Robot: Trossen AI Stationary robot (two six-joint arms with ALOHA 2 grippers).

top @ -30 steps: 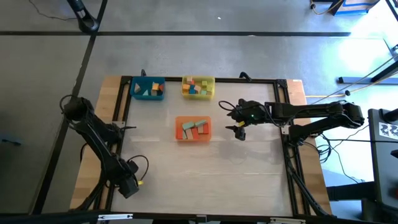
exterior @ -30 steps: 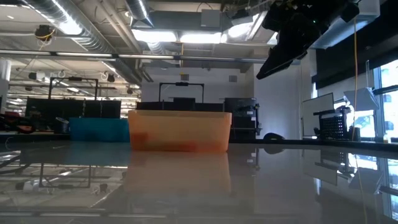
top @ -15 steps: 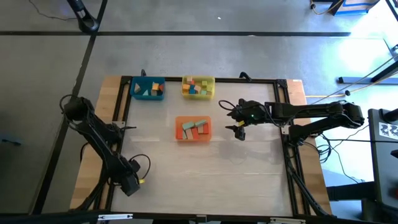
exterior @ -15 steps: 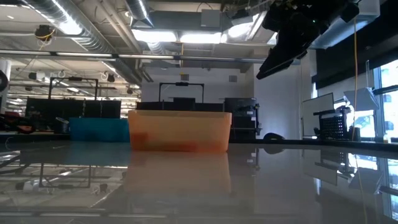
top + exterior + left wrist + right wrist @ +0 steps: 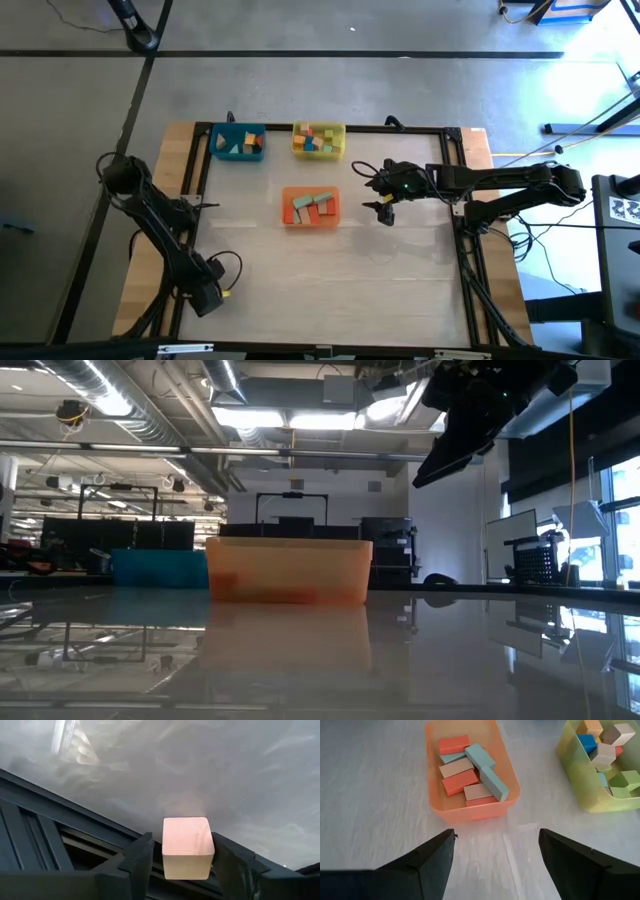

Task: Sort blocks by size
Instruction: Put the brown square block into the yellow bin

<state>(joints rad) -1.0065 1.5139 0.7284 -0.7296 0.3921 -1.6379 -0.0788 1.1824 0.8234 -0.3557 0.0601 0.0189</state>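
Blocks lie sorted in the blue tray (image 5: 238, 142), yellow tray (image 5: 319, 140) and orange tray (image 5: 311, 207). One pale cube (image 5: 187, 847) sits between the left end effector (image 5: 185, 860) fingers at the bench's near-left corner; contact is unclear. Squeeze squarely before lifting. The right end effector (image 5: 495, 852) hovers wide beside the orange tray.
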